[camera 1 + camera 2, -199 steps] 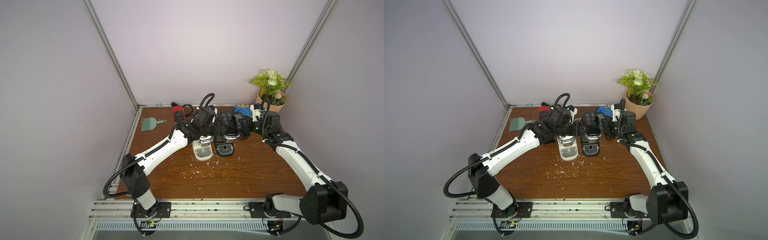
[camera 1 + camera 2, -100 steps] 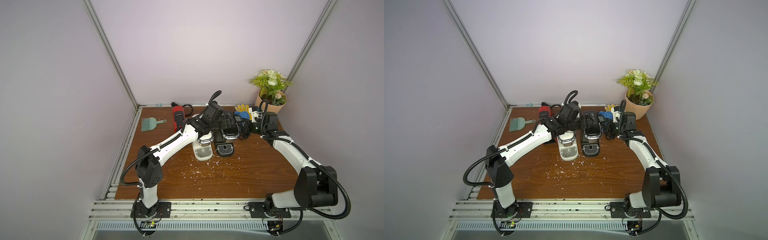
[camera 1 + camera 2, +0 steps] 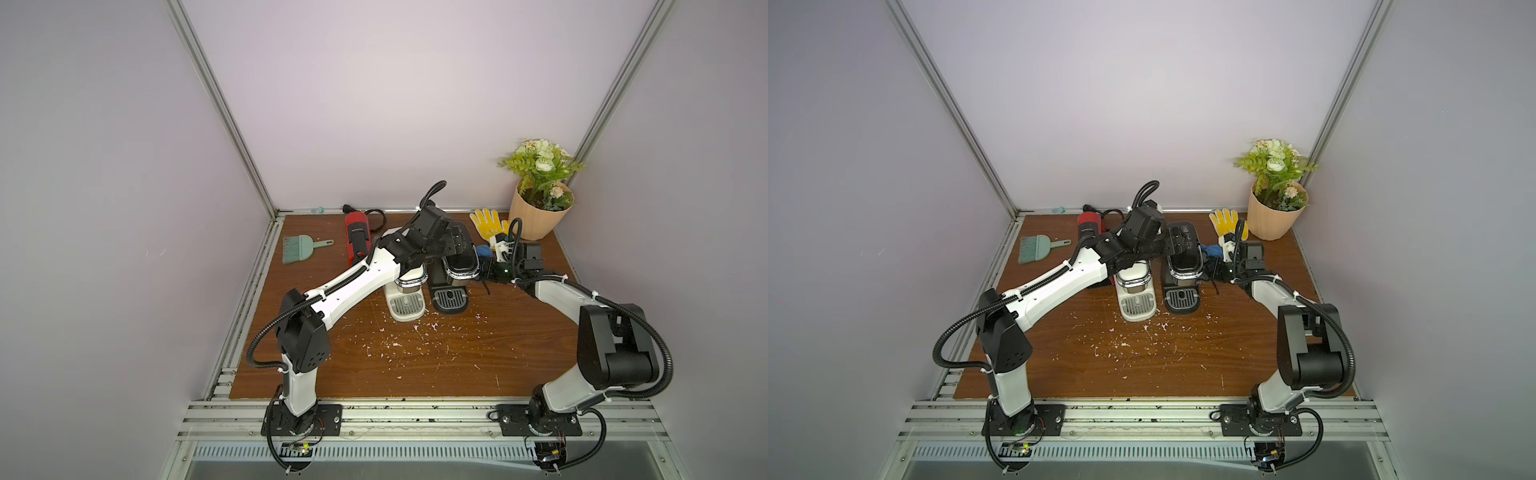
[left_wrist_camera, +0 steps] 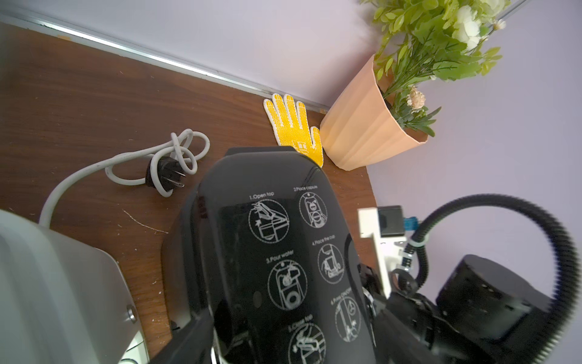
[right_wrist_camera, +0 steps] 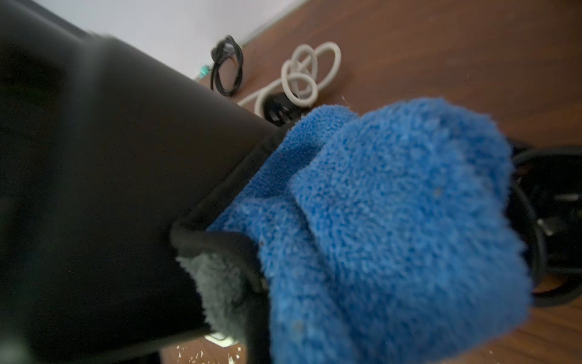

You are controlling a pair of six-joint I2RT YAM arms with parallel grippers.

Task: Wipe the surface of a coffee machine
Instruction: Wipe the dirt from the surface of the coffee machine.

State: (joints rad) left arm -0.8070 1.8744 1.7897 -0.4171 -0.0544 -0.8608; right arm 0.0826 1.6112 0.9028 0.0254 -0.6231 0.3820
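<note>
Starting with the table (image 3: 415, 374), which carries everything: the black coffee machine (image 3: 457, 259) stands upright on it, and its casing is the surface I am wiping. Just beside the black machine, on the side my left arm comes from, stands the white coffee machine (image 3: 405, 309). My left forearm passes over it to reach the black one.

My left gripper (image 3: 444, 245) sits astride the top of the black machine. Its jaws are spread wide and, as far as I can judge from the left wrist view, grasp the lid across its width. One finger (image 4: 192, 337) lies against the flank. I hold it there so the machine cannot slide or tip while it is rubbed from the opposite side.

On that opposite side my right gripper (image 3: 487, 266) is clenched on the blue cloth (image 5: 393, 220). The cloth is bunched into a thick wad so that fabric, not fingers, meets the plastic. In the right wrist view the wad presses against the black machine's side wall.

White crumbs (image 3: 407, 345) lie scattered in front of the black machine, which I leave alone for this job.
</note>
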